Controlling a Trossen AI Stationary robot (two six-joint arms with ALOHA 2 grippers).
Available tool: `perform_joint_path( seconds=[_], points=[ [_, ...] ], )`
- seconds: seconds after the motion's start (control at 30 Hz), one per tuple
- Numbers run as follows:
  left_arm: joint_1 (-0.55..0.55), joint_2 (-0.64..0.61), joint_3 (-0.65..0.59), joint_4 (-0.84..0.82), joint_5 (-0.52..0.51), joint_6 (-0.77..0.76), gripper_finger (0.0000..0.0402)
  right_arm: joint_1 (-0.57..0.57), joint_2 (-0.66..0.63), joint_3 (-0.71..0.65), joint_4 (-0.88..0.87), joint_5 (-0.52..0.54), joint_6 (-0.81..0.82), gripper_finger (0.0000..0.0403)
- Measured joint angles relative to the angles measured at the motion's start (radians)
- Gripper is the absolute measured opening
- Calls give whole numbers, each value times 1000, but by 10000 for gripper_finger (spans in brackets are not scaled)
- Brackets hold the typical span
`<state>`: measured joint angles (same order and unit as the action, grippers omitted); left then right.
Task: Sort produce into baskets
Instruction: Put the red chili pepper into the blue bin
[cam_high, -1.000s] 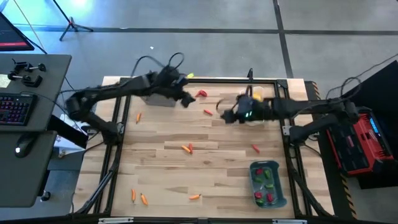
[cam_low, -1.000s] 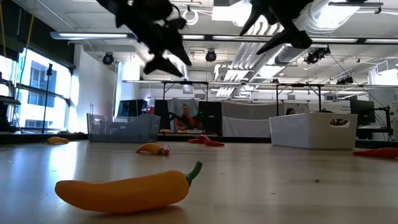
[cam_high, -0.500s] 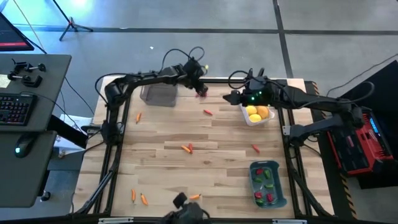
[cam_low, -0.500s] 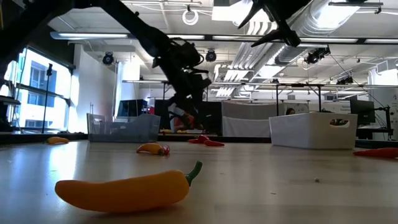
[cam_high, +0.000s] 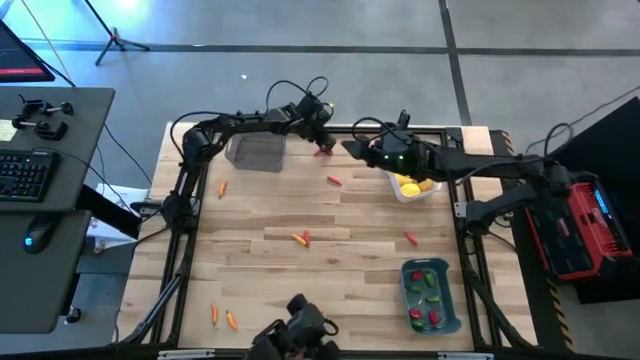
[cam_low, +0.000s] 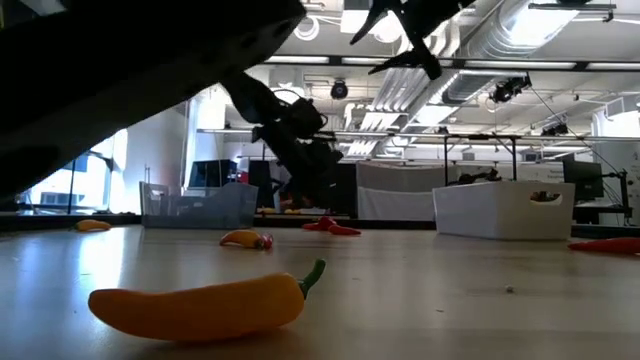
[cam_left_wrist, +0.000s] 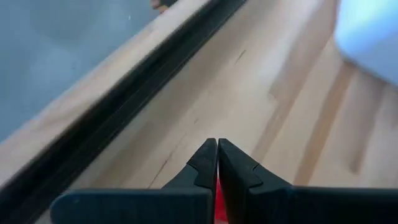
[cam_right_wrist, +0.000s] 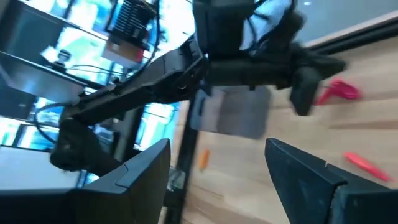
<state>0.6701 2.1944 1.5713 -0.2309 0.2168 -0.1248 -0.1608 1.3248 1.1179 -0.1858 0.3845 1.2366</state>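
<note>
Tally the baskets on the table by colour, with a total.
White basket: 1
Clear grey basket: 1
Blue-grey basket: 1
Total: 3

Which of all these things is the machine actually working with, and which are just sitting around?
Part of the job:
- red toy pepper at the left tool
- small orange toy peppers
- clear smoky grey plastic bin
- white plastic bin holding yellow fruits
- blue-grey plastic bin

Just lying about:
- black keyboard on the side desk
- red case
</note>
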Motion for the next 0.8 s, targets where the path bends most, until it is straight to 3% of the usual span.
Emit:
perform_joint_path(
  seconds=[0.07, 0.3, 0.43, 0.57, 0.8],
  points=[
    [2, -6, 23, 15, -2, 29, 0, 0, 32, 0, 71, -1, -6, 252],
    [25, -5, 65, -100, 144, 118, 0, 0, 114, -1, 231, -54, -4, 252],
    [48, 36, 71, -104, 255, 98, 0, 3, 130, -1, 235, -107, -6, 252],
    [68, 91, 63, -185, 303, 32, 0, 6, 130, -1, 230, -49, -1, 252],
    [144, -68, 71, -170, 329, 1, 0, -68, 129, -1, 184, -7, -21, 214]
  ],
)
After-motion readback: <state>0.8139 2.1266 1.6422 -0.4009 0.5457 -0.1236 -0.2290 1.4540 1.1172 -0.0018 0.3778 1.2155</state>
